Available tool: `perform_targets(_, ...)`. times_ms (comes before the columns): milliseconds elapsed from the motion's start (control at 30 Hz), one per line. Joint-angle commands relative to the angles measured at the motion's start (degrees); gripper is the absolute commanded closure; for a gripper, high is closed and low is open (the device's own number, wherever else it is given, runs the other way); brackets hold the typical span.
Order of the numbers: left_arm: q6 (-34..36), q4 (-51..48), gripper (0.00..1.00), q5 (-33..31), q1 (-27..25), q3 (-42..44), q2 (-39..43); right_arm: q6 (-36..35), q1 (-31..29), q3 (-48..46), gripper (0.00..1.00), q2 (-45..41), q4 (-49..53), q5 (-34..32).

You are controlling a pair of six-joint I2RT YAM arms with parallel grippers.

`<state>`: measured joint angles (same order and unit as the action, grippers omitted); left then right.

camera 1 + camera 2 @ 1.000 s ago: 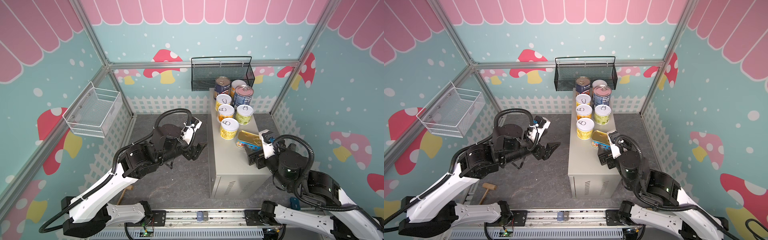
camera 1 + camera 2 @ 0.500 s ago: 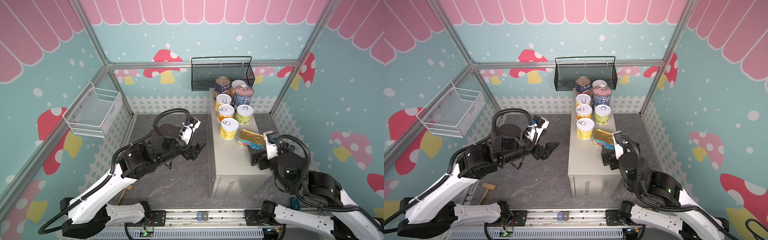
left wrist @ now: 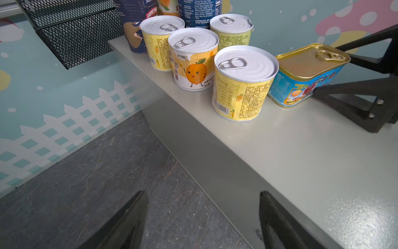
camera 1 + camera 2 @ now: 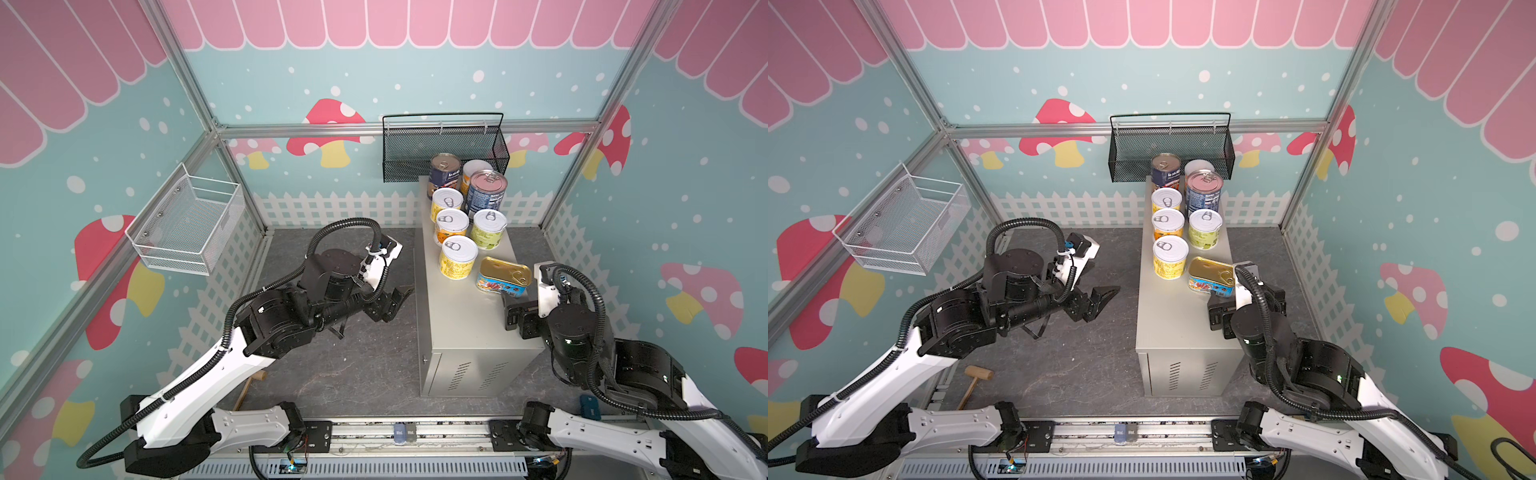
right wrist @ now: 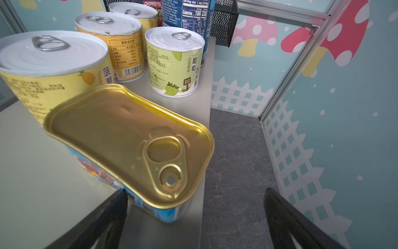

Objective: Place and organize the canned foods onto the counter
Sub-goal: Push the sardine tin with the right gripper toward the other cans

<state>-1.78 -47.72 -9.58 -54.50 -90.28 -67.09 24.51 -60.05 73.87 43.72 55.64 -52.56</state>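
The canned foods stand together on the far half of the counter (image 4: 465, 324), seen in both top views. Two tall dark-blue cans (image 4: 486, 191) are at the back. Several yellow cans (image 4: 458, 255) with white pull-tab lids stand in front of them. Nearest is the flat gold tin (image 4: 505, 276), by the counter's right edge. My right gripper (image 5: 196, 191) is open just short of the gold tin (image 5: 129, 140), holding nothing. My left gripper (image 4: 399, 297) is open and empty over the dark floor, left of the counter's side wall (image 3: 215, 168).
A black mesh basket (image 4: 444, 145) hangs on the back wall right behind the cans. A white wire basket (image 4: 191, 224) hangs on the left wall. A wooden mallet (image 4: 973, 380) lies on the floor under my left arm. The counter's near half (image 4: 1175, 324) is bare.
My right gripper has drawn back a little toward the near side, away from the gold tin, which stays on the counter. The left arm has barely shifted.
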Motion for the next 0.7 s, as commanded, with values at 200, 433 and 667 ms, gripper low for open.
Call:
perform_targets(200,-0.2,0.5,0.19,1.7,0.3,0.1,0.2,0.1,0.5,4.0,0.00,2.5,1.1,-0.9)
perform_targets(433,-0.4,0.6,0.19,1.8,0.2,0.4,0.5,-1.5,2.6,4.4,0.00,3.8,-0.6,1.2)
perform_targets(667,-0.1,0.6,0.19,1.7,0.3,0.8,0.9,-6.8,13.8,3.4,0.00,5.6,-5.8,10.8)
